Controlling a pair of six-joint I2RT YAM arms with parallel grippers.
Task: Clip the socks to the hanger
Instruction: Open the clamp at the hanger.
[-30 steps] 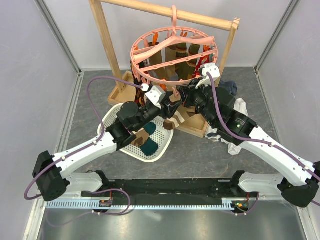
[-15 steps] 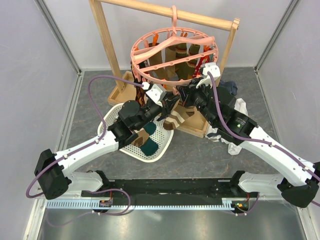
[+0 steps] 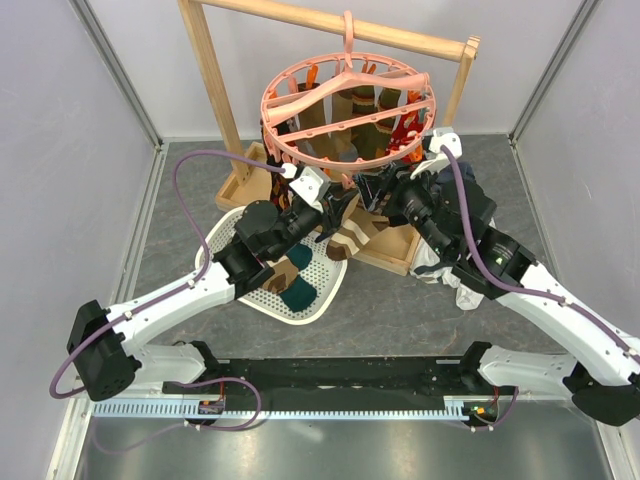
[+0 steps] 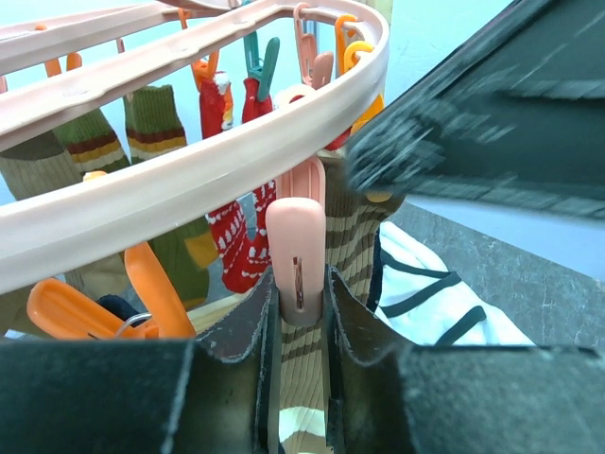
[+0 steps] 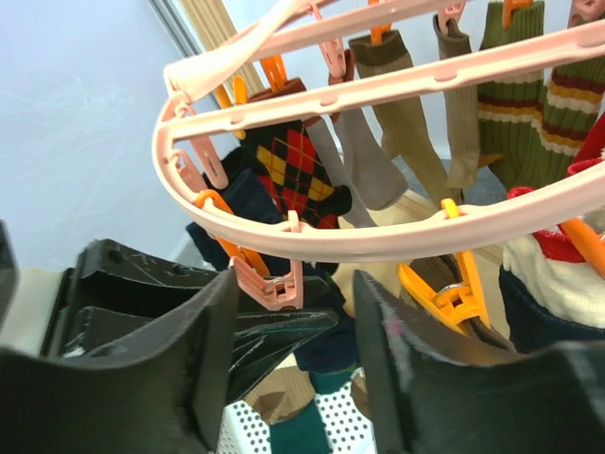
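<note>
The left pincer [image 4: 300, 288] is squeezing the upright pink clip [image 4: 295, 236] on the near rim of the hanger [image 4: 189, 184], which is hanging from the wooden rack [image 3: 330, 20] toward the bench's far edge. The brown-striped sock [image 4: 352, 236] is hanging just behind and below that clip, its long axis running in line with it. The right pincer [image 5: 295, 288] is standing open and empty close beside, making the left arm the nearer one.
</note>
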